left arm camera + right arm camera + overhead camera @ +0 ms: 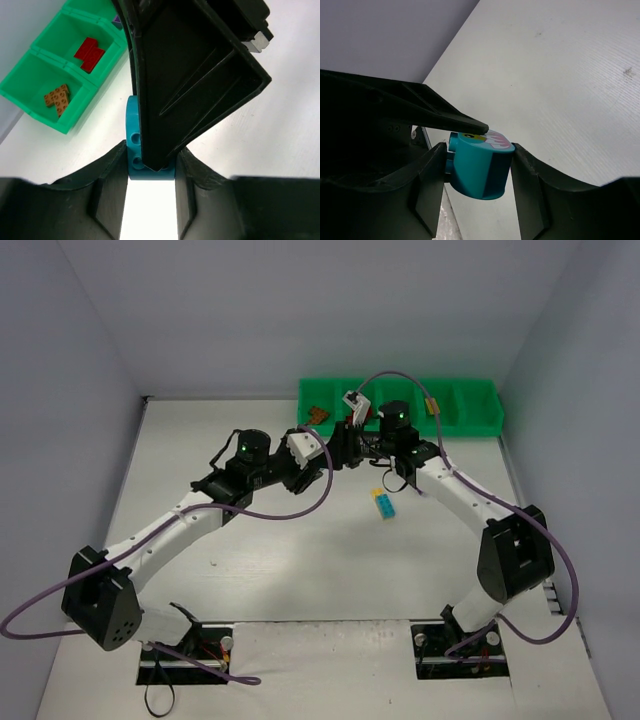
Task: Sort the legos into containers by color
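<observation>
A: Nearest the bases, what's on the table [300, 570]?
B: One yellow-and-blue stack [384, 505], lying loose btwn the two forearms, closer to the right one. Apart from both grippers.
A: And the arms?
B: Both reach in and meet mid-table, just short of the tray [470, 425]. One teal brick [479, 172] sits in both sets of fingers, clear of the surface in the right wrist view.
A: State of the left gripper [150, 157]?
B: Narrow, clamped on the teal brick, w/ a finger flush on each side.
A: And the right gripper [479, 150]?
B: Roughly half wide, fingers against the brick's two flanks, so it grips too. It crosses the left one at about a right angle. One left finger lies over the brick's top, which has a printed eye and teeth.
A: Further back?
B: The tray is green and runs along the far wall. Leftmost compt holds brown bricks [57, 99], the next one red bricks [89, 53]. A bit of purple shows at the third's edge, too cut off to say more.
</observation>
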Action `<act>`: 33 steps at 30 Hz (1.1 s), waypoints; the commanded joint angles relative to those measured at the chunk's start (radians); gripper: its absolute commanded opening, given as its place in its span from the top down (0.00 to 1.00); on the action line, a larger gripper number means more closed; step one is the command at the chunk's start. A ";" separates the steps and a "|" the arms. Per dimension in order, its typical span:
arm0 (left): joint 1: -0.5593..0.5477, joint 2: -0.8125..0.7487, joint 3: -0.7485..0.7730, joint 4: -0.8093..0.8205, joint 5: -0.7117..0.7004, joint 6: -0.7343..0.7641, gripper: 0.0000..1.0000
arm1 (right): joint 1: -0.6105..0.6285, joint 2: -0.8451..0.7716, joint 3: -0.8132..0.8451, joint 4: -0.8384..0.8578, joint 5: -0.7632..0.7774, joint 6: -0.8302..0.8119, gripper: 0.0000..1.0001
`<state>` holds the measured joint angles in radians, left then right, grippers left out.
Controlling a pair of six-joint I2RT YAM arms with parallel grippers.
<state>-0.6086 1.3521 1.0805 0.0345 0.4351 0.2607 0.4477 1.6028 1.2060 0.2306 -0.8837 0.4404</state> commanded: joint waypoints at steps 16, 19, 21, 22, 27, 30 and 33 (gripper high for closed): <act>-0.002 -0.139 -0.129 0.030 -0.280 -0.362 0.20 | -0.395 0.103 0.137 0.029 0.954 -0.233 1.00; -0.002 -0.185 -0.186 0.002 -0.302 -0.391 0.20 | -0.443 0.201 0.245 0.044 1.031 -0.259 1.00; -0.002 -0.218 -0.215 -0.030 -0.323 -0.406 0.20 | -0.483 0.268 0.320 0.061 1.063 -0.276 1.00; -0.002 -0.240 -0.223 -0.033 -0.331 -0.411 0.19 | -0.492 0.288 0.342 0.071 1.075 -0.282 1.00; -0.002 -0.278 -0.249 -0.099 -0.360 -0.429 0.20 | -0.532 0.443 0.507 0.108 1.124 -0.341 1.00; -0.002 -0.280 -0.248 -0.110 -0.364 -0.440 0.20 | -0.557 0.515 0.584 0.118 1.132 -0.341 1.00; -0.002 -0.260 -0.238 -0.116 -0.365 -0.455 0.19 | -0.575 0.585 0.651 0.118 1.126 -0.359 1.00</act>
<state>-0.6094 1.0924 0.8215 -0.0883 0.0872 -0.1631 -0.1127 2.1750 1.7687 0.2562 0.1970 0.1158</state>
